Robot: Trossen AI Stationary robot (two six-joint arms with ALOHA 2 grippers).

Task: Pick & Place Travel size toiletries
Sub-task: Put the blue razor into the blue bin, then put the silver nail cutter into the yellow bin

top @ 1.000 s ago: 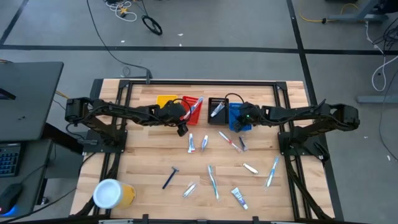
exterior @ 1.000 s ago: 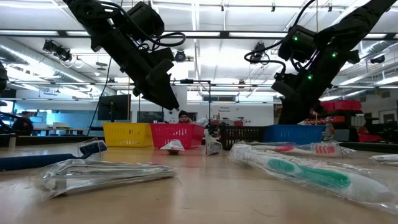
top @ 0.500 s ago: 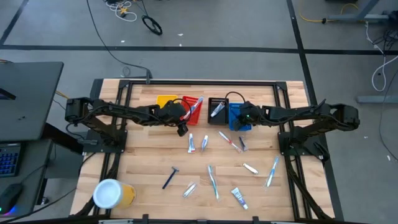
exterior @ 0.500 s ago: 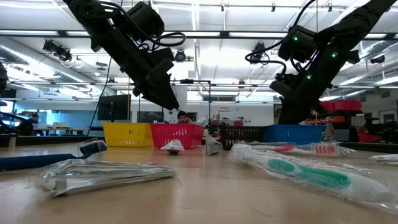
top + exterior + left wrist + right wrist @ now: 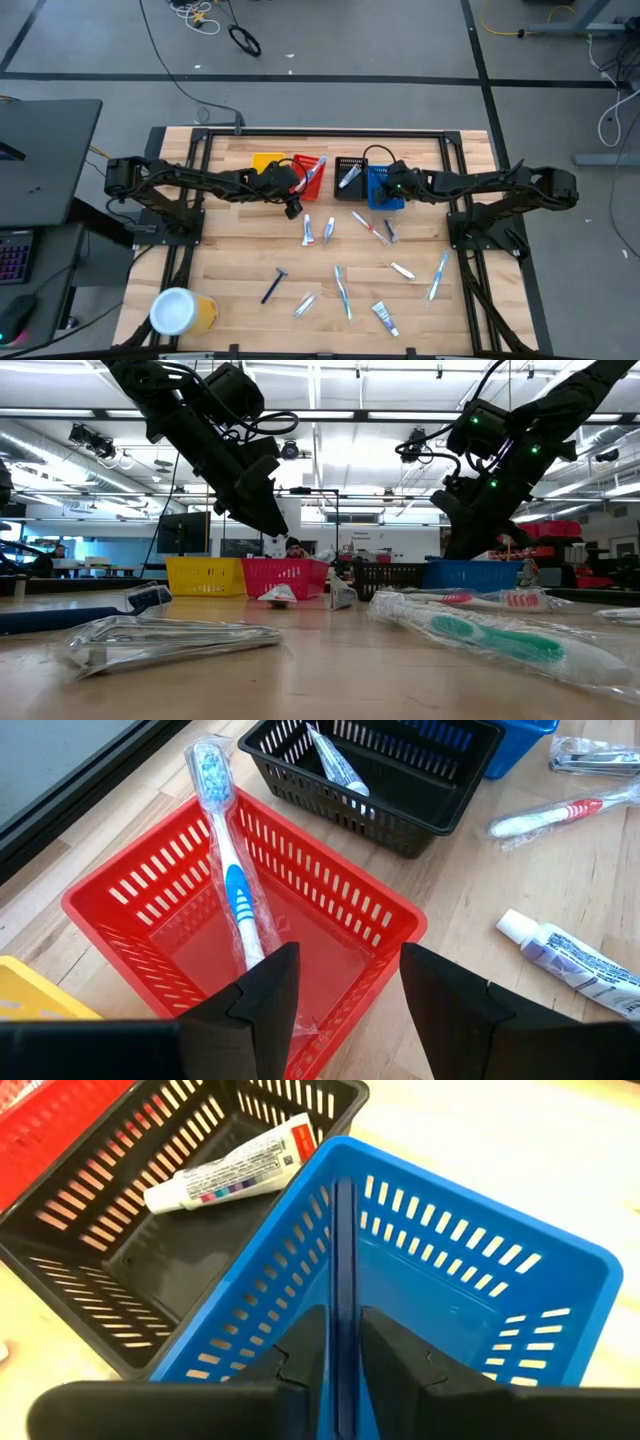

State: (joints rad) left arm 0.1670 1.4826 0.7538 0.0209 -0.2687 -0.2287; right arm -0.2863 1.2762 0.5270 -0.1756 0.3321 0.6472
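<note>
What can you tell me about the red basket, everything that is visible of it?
The red basket is a small, open-topped rectangular bin that looks like plastic, with slotted walls and a solid floor. It stands upright on the wooden table, in a row between the yellow bin and the black bin. A wrapped white and blue toothbrush leans inside it, head up past the rim. The left gripper hangs open just above it.

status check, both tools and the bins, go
Left tool open, empty, over red bin holding toothbrush. Right tool over blue bin, pinching slim dark blue item. Nothing blocking.
</note>
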